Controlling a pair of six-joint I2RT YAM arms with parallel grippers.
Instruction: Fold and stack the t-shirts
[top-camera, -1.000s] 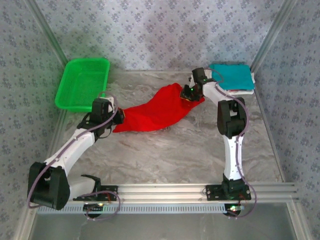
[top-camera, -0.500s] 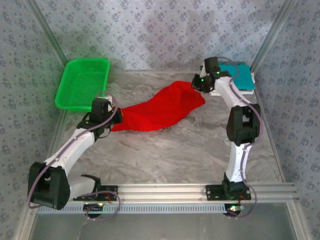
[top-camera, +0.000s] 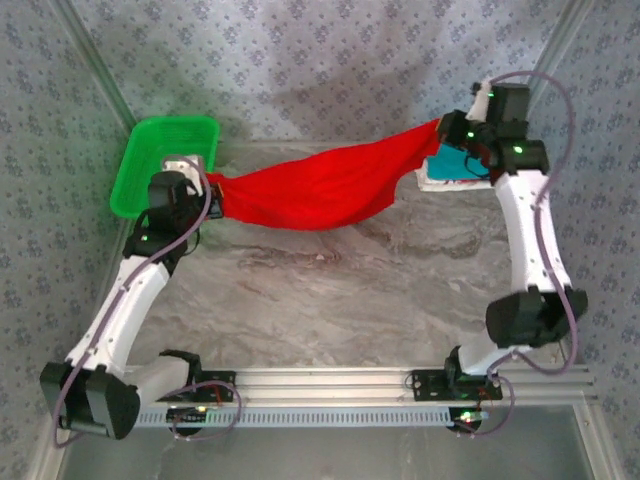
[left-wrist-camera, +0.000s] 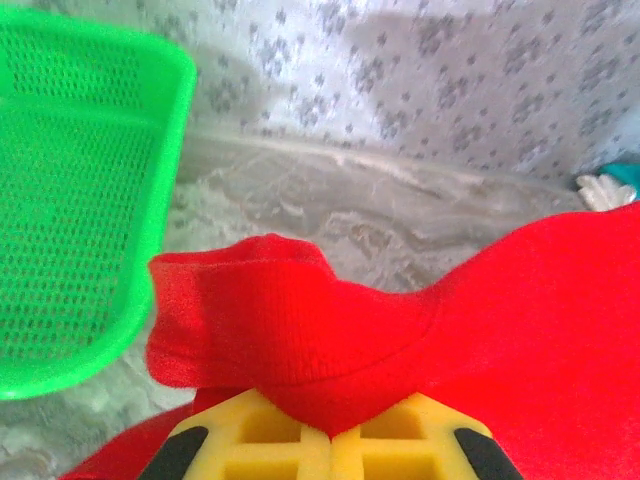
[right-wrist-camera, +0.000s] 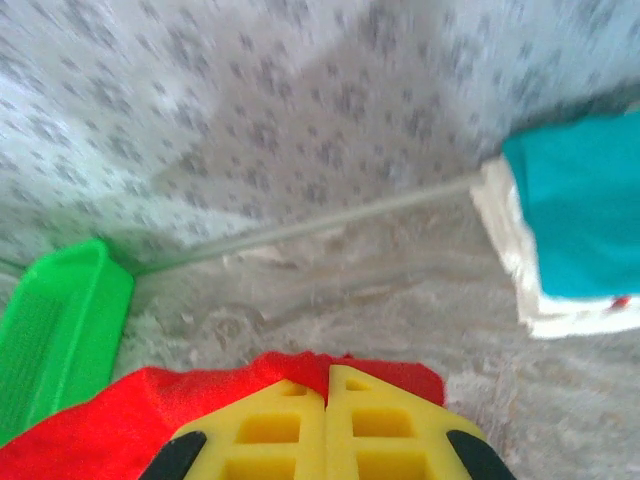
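Observation:
The red t-shirt hangs stretched above the table between both arms. My left gripper is shut on its left end, by the basket; in the left wrist view the red cloth bunches over the yellow fingertips. At the back right my right gripper is raised and shut on the shirt's other end, where a red edge sticks out past the closed fingers. The teal t-shirt lies folded on top of a whitish t-shirt in the back right corner, partly hidden by the right arm in the top view.
A green mesh basket stands at the back left, right beside the left gripper; its wall shows in the left wrist view. Patterned walls close in the back and both sides. The marbled tabletop lies bare in front of the shirt.
Both arms have risen and drawn apart, lifting the red t-shirt off the table and stretching it out. The right gripper went up and back to the right corner; the left moved toward the basket.

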